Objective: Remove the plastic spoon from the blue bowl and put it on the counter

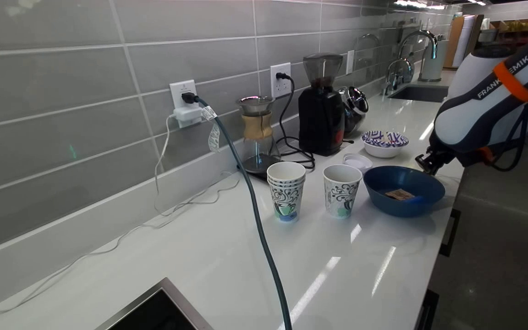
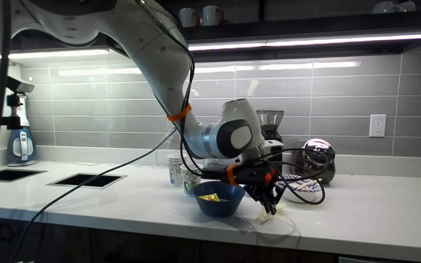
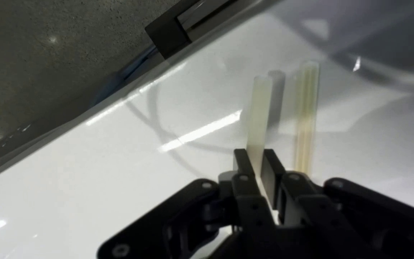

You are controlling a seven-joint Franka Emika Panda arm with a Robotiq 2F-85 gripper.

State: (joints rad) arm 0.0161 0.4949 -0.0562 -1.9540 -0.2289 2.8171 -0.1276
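My gripper (image 3: 255, 158) is closed around the pale handle of the plastic spoon (image 3: 260, 111) in the wrist view. The handle end points away from the fingers, and its shadow lies apart from it. A ribbed pale strip (image 3: 306, 118) beside it looks like the spoon's reflection. In an exterior view the gripper (image 2: 270, 211) is low over the white counter (image 2: 371, 215), right of the blue bowl (image 2: 217, 210), with the spoon (image 2: 264, 218) at its fingertips. In an exterior view the gripper (image 1: 426, 167) is behind the blue bowl (image 1: 404, 208); the spoon is hidden there.
A small packet (image 2: 210, 197) lies in the blue bowl. A paper cup (image 1: 342, 197) and a cup stack (image 1: 287, 197) stand beside it. A patterned bowl (image 2: 300, 198) is close behind the gripper. A thick cable (image 1: 257, 215) crosses the counter. The counter's front edge (image 2: 305, 244) is near.
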